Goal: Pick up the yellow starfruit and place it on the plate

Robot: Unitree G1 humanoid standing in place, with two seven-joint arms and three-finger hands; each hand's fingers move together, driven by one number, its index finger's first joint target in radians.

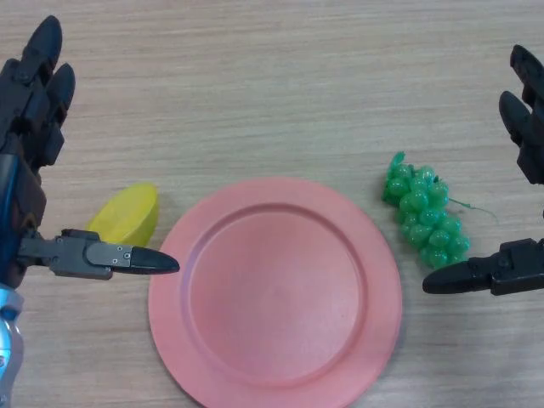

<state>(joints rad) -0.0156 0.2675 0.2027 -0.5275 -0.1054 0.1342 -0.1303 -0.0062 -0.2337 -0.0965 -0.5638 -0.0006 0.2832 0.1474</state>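
Yellow starfruit (pixel 127 214) lying between spread left hand's (pixel 34 144) thumb and fingers, untouched; right hand (pixel 523 170) likewise spread

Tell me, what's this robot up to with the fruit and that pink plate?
It is meant to put the yellow starfruit on the plate, but it has not picked it up yet. The starfruit lies on the table just left of the plate, and the plate holds nothing. The left hand hovers open right by the starfruit, thumb pointing toward the plate. The right hand, also open, hangs on the far side beside a bunch of green grapes. Neither hand holds anything.
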